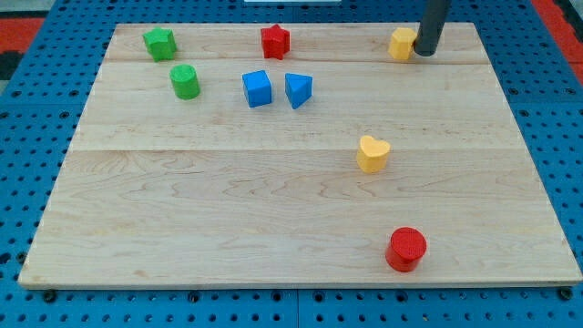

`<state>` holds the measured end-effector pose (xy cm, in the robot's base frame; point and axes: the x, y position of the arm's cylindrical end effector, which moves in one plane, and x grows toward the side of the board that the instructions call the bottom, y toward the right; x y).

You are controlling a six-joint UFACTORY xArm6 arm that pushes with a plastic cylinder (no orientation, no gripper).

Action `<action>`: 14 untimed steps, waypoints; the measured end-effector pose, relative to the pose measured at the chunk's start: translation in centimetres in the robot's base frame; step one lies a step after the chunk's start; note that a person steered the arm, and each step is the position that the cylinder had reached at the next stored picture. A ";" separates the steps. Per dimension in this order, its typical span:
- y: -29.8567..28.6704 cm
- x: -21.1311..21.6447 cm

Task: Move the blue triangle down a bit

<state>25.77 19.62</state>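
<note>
No pincer, nothing held. Bring my tip (425,52) left, behind blue triangle (298,89)'s far side; nudge nearward, clear of blue cube (258,88).

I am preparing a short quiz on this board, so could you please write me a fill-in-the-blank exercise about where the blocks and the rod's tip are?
1. My tip sits just right of the yellow ____-cornered block at the view's top.
2. The blue triangle lies directly right of the blue ____.
3. The block nearest the view's bottom is the ____ cylinder.
4. The yellow ____ lies between that cylinder and my tip.

Missing words: many; cube; red; heart
</note>
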 end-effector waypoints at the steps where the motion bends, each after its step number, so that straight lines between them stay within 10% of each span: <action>1: -0.2 0.0; 7: -16.8 4.1; 11: -26.0 14.9; 14: -25.8 13.7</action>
<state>39.52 -6.14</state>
